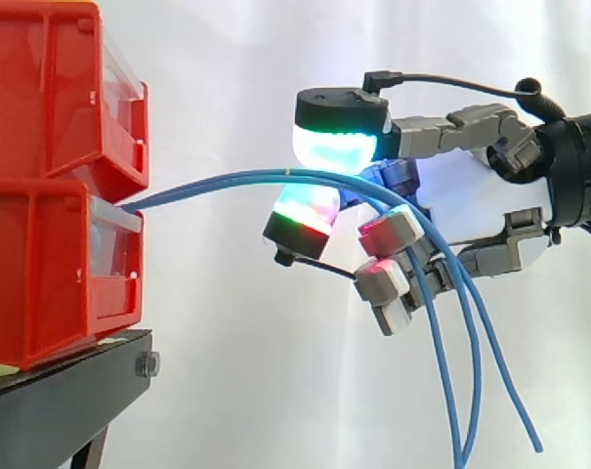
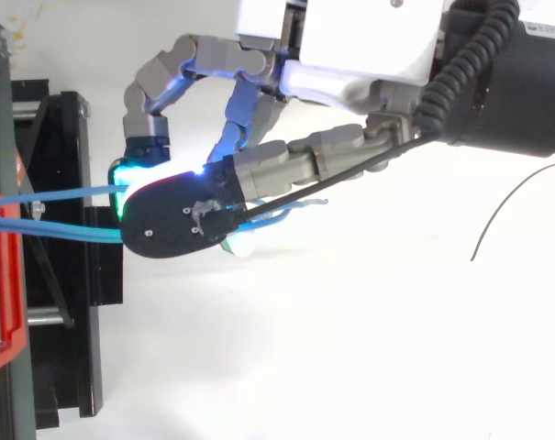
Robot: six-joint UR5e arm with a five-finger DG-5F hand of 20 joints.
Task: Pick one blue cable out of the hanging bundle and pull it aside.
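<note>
Several thin blue cables run from the lower red bin rightward into my hand, then hang down past it with loose ends. The hand's fingers are curled round the cables: a cyan-green glowing pad sits above them, and a red-green pad and other pads sit below. From above, one blue cable runs to a green fingertip apart from the others, which pass under the dark thumb tip. The hand reaches in from the upper right.
Two red bins, the upper one stacked on the lower, stand on a black stand at the left. A white curtain hangs behind. In the top view the bin edge and the stand lie at the left.
</note>
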